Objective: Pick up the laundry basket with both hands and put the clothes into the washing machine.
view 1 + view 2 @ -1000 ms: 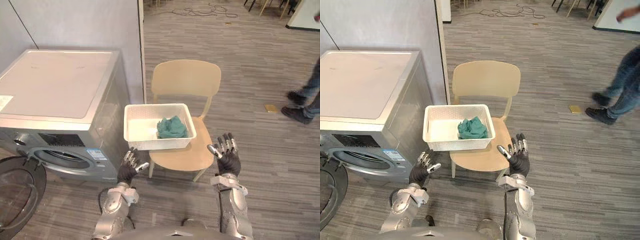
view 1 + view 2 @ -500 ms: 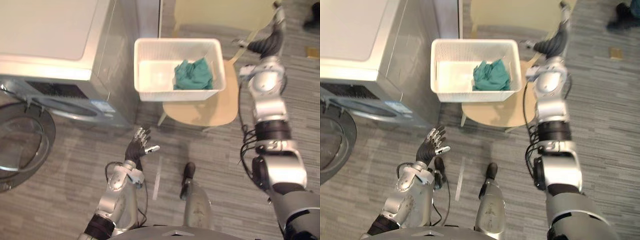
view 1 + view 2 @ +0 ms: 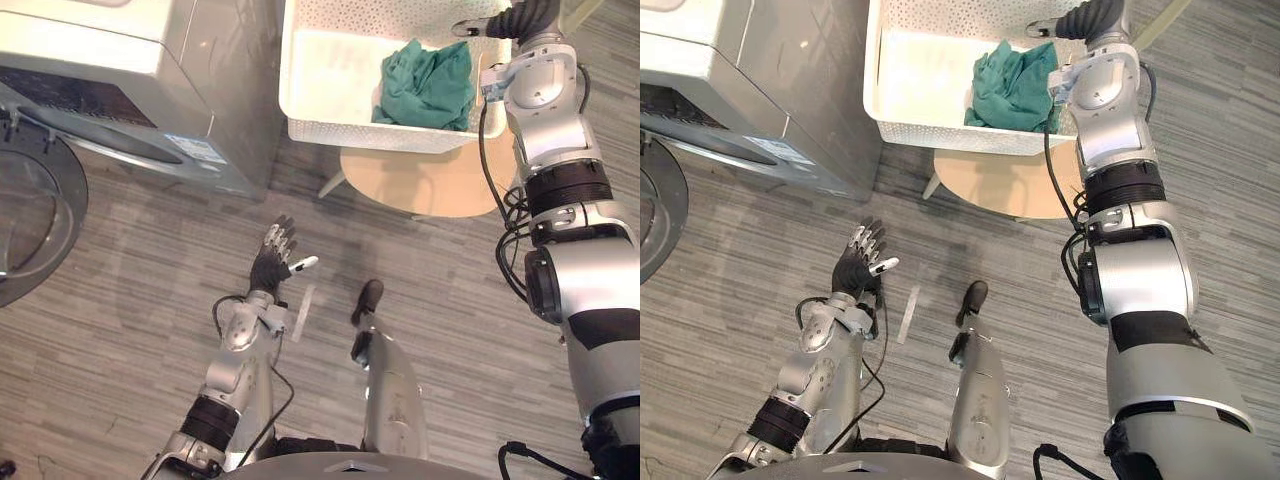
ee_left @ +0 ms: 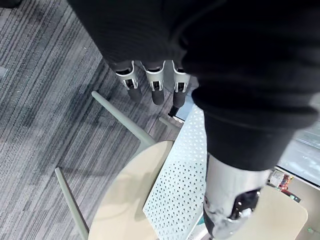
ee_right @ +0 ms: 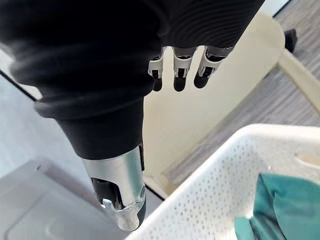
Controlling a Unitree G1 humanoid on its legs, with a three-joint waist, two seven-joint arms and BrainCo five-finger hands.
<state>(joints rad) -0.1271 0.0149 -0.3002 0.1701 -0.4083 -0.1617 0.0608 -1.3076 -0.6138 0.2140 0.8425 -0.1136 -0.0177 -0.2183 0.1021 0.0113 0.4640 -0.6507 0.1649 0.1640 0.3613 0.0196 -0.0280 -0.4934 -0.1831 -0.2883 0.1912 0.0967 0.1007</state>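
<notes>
The white perforated laundry basket sits on a tan chair with a teal cloth bunched in its right half. My right hand is raised at the basket's far right corner, fingers straight and open, thumb pointing over the rim without a grip. My left hand hovers open over the floor, well short of the basket, palm turned down. In the left wrist view the basket's wall and the chair seat lie past the straight fingers.
The silver washing machine stands left of the chair, close to the basket. Its round door is swung open over the floor at the far left. Grey wood-pattern floor spreads around my left hand.
The camera has tilted further down, so the whole picture has shifted. My right hand has come in closer to the basket's far right corner. The left hand stays low over the floor.
</notes>
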